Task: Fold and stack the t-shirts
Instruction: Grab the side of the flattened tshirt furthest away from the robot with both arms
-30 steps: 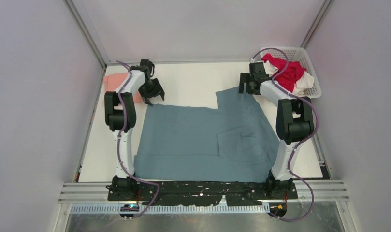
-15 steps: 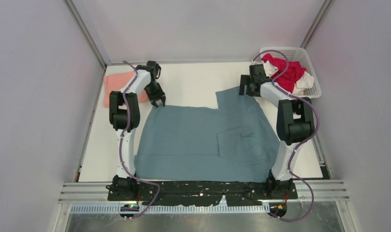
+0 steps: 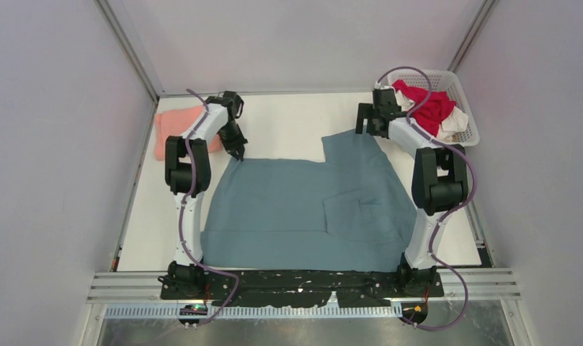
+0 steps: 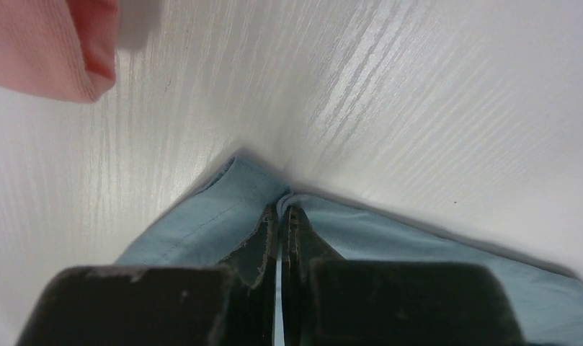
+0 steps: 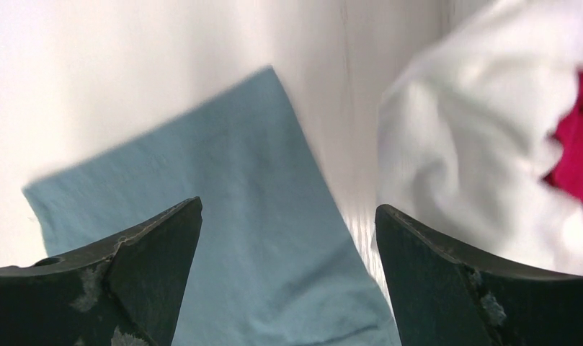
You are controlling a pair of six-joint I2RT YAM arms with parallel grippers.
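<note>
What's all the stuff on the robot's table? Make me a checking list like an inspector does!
Surface: white table, partly covered.
Job's things: teal t-shirt, partly folded, in the middle; salmon-pink t-shirt folded at far left; red t-shirt and white t-shirt bunched in the basket.
Clutter: the basket, far right corner.
Grippers: left gripper shut on the teal t-shirt's far left corner; right gripper open above its far right sleeve.
Cables: purple cables run up both arms.
Surroundings: pale walls, metal frame.
</note>
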